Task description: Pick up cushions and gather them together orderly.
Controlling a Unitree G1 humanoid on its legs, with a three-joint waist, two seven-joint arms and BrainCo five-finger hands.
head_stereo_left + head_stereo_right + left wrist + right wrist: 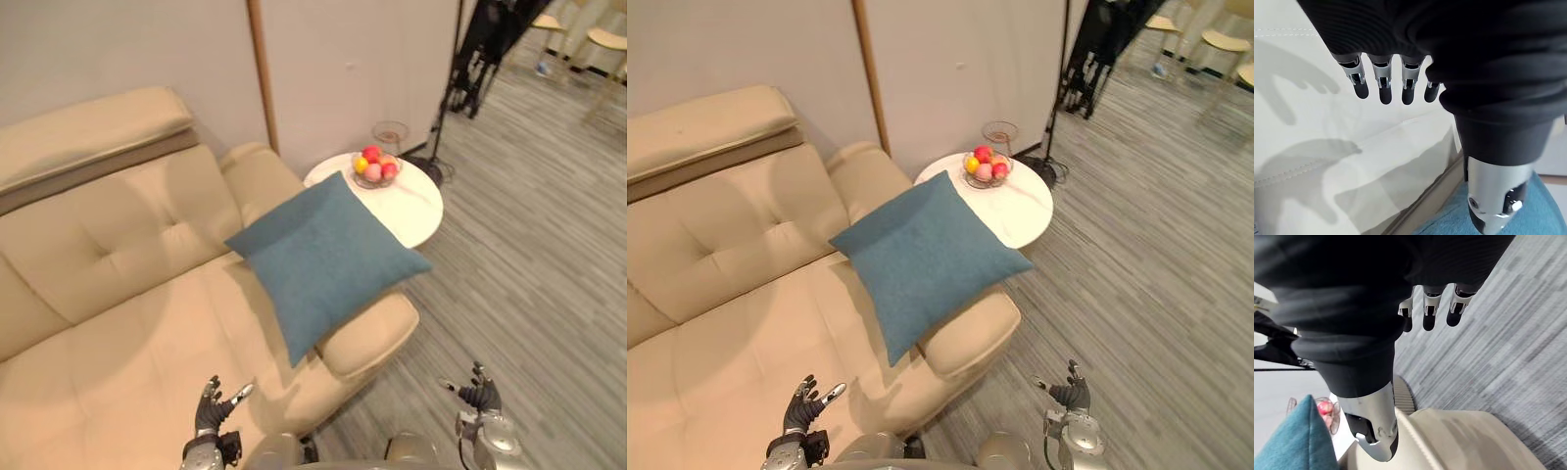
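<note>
Blue cushion (328, 259): one, square, teal-blue. It lies flat-ish and skewed across the right-hand armrest (370, 338) of the cream sofa (118, 294). One corner hangs down toward the seat, one points at the backrest, and one reaches out over the edge of the round white table (419, 208). Whether that corner touches the table cannot be told.

Table stands just beside the armrest, against the wall. On it is a small bowl of coloured fruit (375, 168), red, yellow and pink, near the cushion's far corner but apart from it. Behind the bowl is an open wire basket (390, 133).

Left hand (214, 411): low over the front of the sofa seat, well apart from the cushion. Fingers are straight and spread, thumb out, nothing in it. The left wrist view shows the fingertips hanging free above the pale upholstery, with a strip of blue cushion beyond.

Right hand (478, 394): out over the grey striped floor (534, 279), off the sofa's front corner and also well apart from the cushion. Fingers relaxed and extended, empty.

Background: a wooden strip (261, 73) runs up the wall, a black stand (468, 61) is on the floor past the table, and pale stools (605, 39) sit at the far right.
</note>
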